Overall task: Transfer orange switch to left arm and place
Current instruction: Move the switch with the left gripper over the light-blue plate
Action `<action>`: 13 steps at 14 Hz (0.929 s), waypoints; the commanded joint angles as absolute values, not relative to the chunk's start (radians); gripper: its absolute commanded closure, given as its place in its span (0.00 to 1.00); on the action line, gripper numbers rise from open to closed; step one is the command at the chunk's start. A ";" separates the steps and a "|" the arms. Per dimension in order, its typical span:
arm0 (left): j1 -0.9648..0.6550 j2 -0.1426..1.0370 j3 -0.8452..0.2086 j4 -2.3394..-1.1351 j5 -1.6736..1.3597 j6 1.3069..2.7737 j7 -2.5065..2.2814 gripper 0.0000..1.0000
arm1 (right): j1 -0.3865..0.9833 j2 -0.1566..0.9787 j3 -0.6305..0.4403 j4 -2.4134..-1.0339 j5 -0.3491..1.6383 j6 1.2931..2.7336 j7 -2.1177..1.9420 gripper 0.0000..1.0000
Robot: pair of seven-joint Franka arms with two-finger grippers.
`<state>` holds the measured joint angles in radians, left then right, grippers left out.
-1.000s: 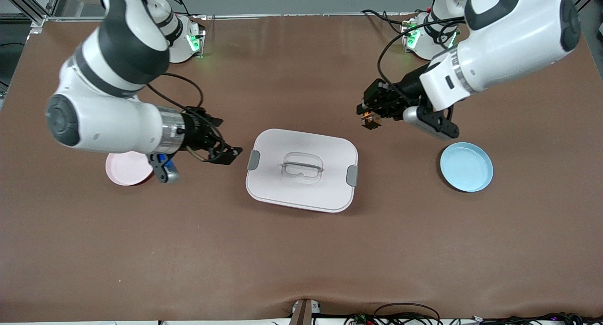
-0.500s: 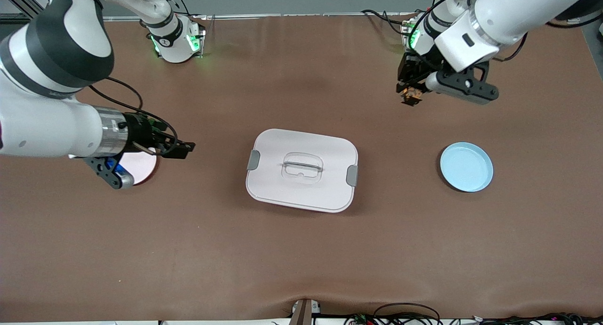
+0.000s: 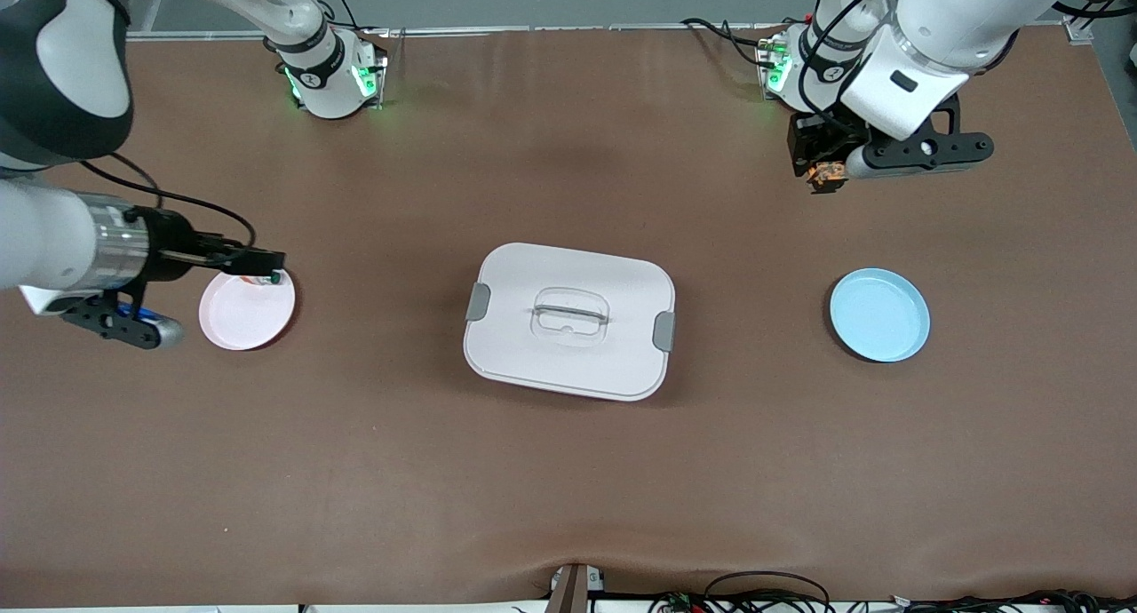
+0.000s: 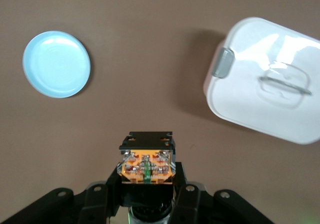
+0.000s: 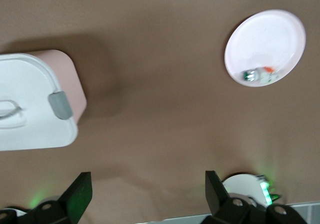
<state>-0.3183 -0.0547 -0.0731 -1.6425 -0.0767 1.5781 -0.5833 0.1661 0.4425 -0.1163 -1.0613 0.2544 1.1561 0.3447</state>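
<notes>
Orange contacts mark the orange switch (image 3: pixel 827 174), which is clamped between the fingers of the left gripper (image 3: pixel 822 171) and is held in the air over the brown table (image 3: pixel 568 489), close to the left arm's base along the edge where the bases stand. The box (image 3: pixel 568 320) sits at the middle of the table, well apart from the carried piece. The light-blue plate (image 3: pixel 879 314) lies toward the left arm's end, and the pink plate (image 3: pixel 246 309) toward the right arm's end.

The right gripper (image 3: pixel 266 262) is seen with its jaws spread wide and nothing between them, over the edge of the pink plate.

By judgement, the carrying step is in hand: the switch is gripped but not yet set down. The next move seems to call for a lowering onto the light-blue plate, with the path kept away from the box.

From the left wrist view, the switch's orange face (image 4: pixel 146 167) is shown head-on between the black fingers, a detail reduced to a speck in the front view. From the right wrist view, a small silver-white piece with a green tip (image 5: pixel 257 74) is revealed lying inside the pink plate (image 5: pixel 280 33), which is partly hidden by the gripper in the front view.
</notes>
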 commanded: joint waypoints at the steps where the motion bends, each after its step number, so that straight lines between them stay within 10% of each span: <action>1: -0.313 -0.064 -0.077 -1.654 -0.012 1.565 -0.714 1.00 | 0.111 0.426 -0.101 -1.046 0.207 1.114 0.207 0.00; 13: -0.258 -0.014 -0.066 -1.644 -0.003 1.534 -1.179 1.00 | 0.009 0.437 -0.097 -1.032 0.091 1.114 0.003 0.00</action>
